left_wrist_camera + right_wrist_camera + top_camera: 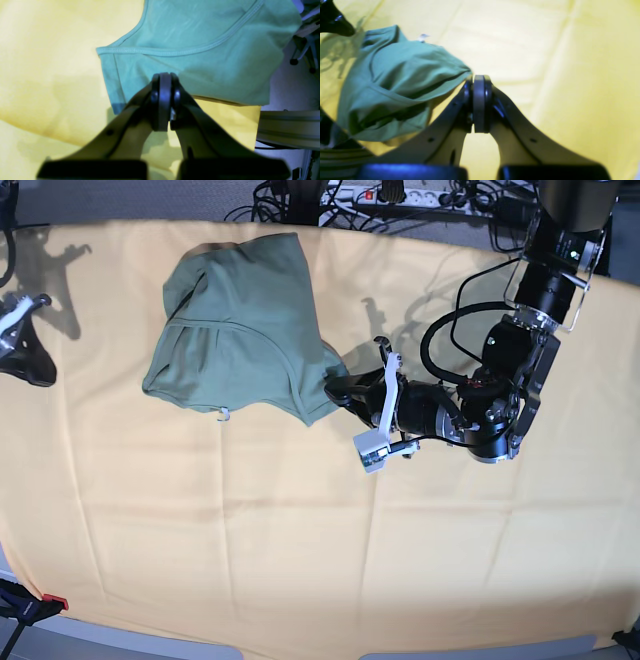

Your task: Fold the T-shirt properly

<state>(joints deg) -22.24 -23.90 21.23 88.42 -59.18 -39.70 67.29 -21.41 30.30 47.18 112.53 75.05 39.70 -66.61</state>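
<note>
The sage-green T-shirt (240,330) lies bunched on the yellow cloth toward the back left of the table. In the right wrist view my right gripper (478,77) is shut and empty, with the T-shirt (395,82) lying beyond the fingertips. My left gripper (165,76) is shut with nothing visible between its fingers. The T-shirt (200,50) spreads out beyond it, a stitched hem facing me. In the base view one gripper (338,388) sits at the shirt's lower right corner. The other gripper (30,365) rests at the far left, apart from the shirt.
A pale yellow-orange cloth (300,530) covers the whole table. Cables and a power strip (390,195) lie behind the far edge. A metal rail (287,125) marks the table's edge in the left wrist view. A red-tipped clamp (40,605) grips the front left corner.
</note>
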